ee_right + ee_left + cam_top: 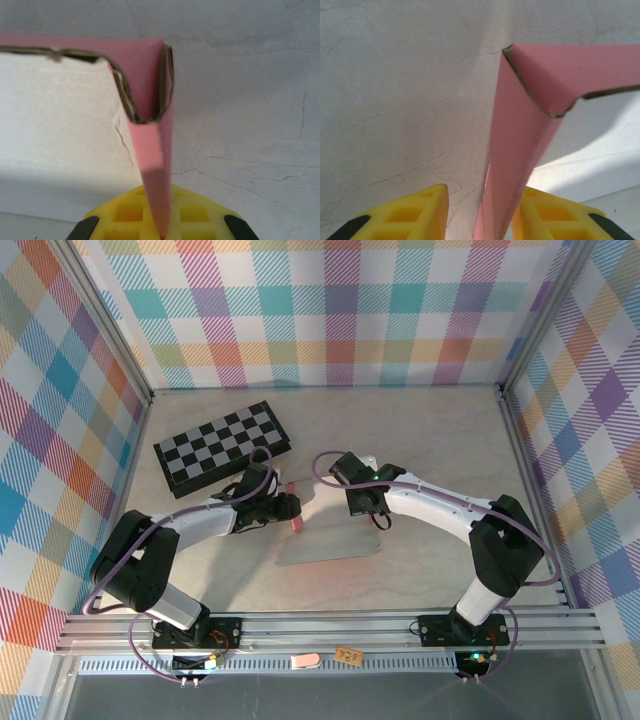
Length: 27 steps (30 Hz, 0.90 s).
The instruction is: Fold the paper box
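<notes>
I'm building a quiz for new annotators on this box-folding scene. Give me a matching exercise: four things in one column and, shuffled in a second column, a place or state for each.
Things:
1. paper box
2. checkered board
3. left gripper
4. right gripper

Places or states:
A. shut on a pink flap
B. lies flat toward the far left of the table
C. jaws apart, a pink wall between them
D. pale sheet between the two arms, pink edges turned up

Pairs: 1-D, 2-B, 3-C, 4-A.

Left claw [481, 212] parted, right claw [159, 222] pinched.
</notes>
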Motion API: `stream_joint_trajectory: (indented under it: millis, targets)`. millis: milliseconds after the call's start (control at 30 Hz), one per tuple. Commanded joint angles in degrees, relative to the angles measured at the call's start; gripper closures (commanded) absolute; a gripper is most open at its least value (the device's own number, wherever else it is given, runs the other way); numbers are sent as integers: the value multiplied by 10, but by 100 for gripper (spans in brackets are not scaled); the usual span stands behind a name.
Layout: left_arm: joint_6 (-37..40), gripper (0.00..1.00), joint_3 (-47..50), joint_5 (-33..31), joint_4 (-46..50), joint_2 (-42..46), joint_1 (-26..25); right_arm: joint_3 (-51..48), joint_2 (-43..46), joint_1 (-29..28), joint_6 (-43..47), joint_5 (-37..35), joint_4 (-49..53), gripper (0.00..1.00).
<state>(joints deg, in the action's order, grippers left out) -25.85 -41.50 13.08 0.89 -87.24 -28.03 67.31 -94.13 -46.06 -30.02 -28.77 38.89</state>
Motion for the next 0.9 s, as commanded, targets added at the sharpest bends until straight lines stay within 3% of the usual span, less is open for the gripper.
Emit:
stream_joint_trajectory:
  millis: [0,200,567,733,867]
  targets:
    - [11,65,-7,5,-1,-11,2,20,-8,5,-9,7,15,100]
    - [19,79,-21,-20,9,-34,-6,21,-10,5,-9,8,13,100]
    - [21,90,-18,-85,21,-61,-44,24,-7,5,-11,1,14,100]
    - [15,100,-25,-175,81,-64,-76,22,-2,5,-11,-11,13,100]
    - [-12,100,-53,-258,178,-83,-99,29,-6,4,-17,-22,22,100]
